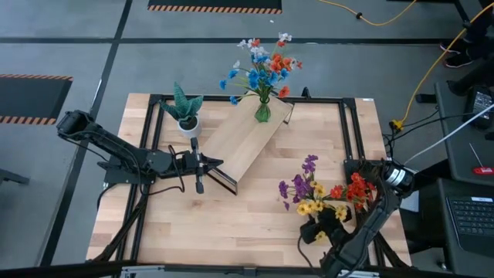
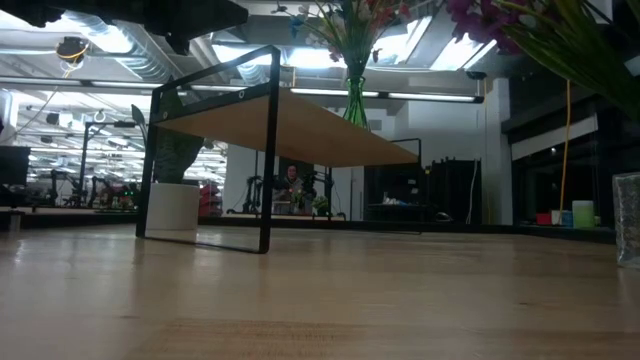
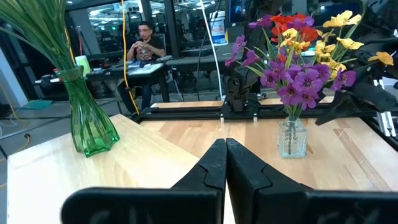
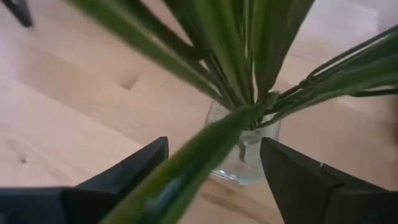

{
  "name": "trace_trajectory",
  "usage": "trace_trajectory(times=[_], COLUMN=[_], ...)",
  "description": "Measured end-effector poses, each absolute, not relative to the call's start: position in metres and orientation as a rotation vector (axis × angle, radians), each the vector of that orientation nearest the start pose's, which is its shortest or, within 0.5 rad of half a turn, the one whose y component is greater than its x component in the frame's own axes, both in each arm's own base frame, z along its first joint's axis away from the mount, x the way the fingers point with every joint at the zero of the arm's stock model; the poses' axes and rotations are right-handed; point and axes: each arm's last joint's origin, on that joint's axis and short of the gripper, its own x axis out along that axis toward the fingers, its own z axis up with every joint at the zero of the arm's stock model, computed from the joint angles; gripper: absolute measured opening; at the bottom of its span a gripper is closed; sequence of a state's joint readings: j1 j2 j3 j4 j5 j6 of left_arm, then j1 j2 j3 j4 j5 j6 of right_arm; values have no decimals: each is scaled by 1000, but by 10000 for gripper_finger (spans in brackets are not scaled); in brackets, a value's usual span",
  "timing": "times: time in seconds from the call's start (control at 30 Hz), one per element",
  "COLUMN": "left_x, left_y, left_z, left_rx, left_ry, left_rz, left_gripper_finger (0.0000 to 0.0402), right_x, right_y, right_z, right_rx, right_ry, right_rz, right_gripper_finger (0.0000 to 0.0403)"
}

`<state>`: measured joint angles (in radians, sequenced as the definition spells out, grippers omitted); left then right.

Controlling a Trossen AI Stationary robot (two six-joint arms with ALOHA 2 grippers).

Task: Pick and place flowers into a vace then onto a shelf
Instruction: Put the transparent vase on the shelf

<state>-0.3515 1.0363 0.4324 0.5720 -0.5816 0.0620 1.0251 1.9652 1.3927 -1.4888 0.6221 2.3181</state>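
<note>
table (image 1: 231,208): light wood | left jaws together, right apart | room: person (image 3: 144,38) (seated)

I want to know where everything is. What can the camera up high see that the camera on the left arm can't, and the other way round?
Only the high view shows the spiky plant in a white pot, the whole table, both arms, and the blue and red blossoms above the green vase.

Only the left wrist view shows a person at a desk in the room beyond.

Both show the green vase on the shelf, and the purple, yellow and red flowers in a clear vase.
</note>
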Motion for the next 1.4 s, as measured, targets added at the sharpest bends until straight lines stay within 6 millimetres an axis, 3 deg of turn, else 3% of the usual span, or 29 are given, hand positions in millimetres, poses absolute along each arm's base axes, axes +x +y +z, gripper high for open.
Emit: trace_trajectory(times=[0.3, 0.83, 1.13, 1.4], left_x=[206, 206, 206, 206], left_y=[-58, -58, -59, -59], left_z=[238, 238, 238, 238], left_rx=[78, 62, 61, 61], left_ry=[36, 34, 34, 34], left_rz=[229, 229, 229, 225], left_gripper_finger=[3, 8, 2, 6], right_x=[188, 192, 190, 194], right_y=[261, 254, 237, 232], right_z=[184, 184, 161, 161], right_rx=[524, 503, 462, 439], right_ry=[717, 741, 682, 650], right_rz=[-1090, -1148, -1170, -1174], right_gripper_finger=[256, 255, 255, 255])
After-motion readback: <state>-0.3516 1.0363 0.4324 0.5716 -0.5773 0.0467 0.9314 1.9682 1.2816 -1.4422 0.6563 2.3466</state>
